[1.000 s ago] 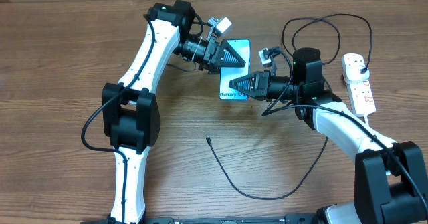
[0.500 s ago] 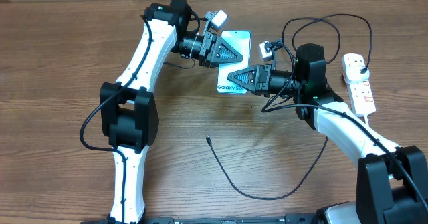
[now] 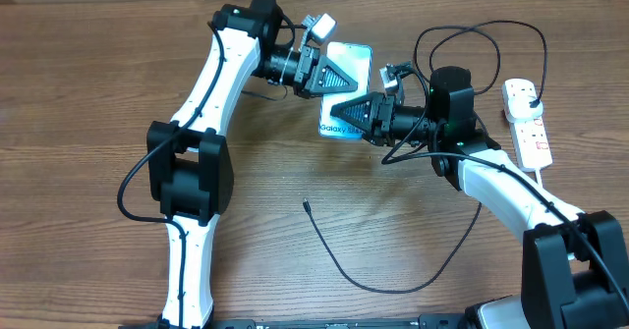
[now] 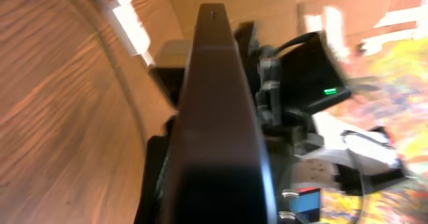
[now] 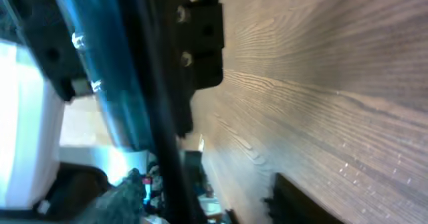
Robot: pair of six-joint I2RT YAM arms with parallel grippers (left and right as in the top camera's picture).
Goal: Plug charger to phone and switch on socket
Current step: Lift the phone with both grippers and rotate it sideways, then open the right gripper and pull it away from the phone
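The phone (image 3: 358, 58) is clamped in the left gripper (image 3: 337, 76). The right gripper (image 3: 344, 109) is at the phone's near end, and I cannot tell whether it grips. The charger (image 3: 366, 282) lies well apart from the phone, toward the robot, and the socket (image 3: 526, 123) is off to the phone's right. The phone is best held steady, port exposed, before fetching the cable tip.

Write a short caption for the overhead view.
Left gripper holds the phone, right gripper at its other end; cable tip lies free.

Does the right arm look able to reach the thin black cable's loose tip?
Probably yes: the cable tip lies on bare tabletop, with nothing between it and the right gripper at the blue-screened phone.
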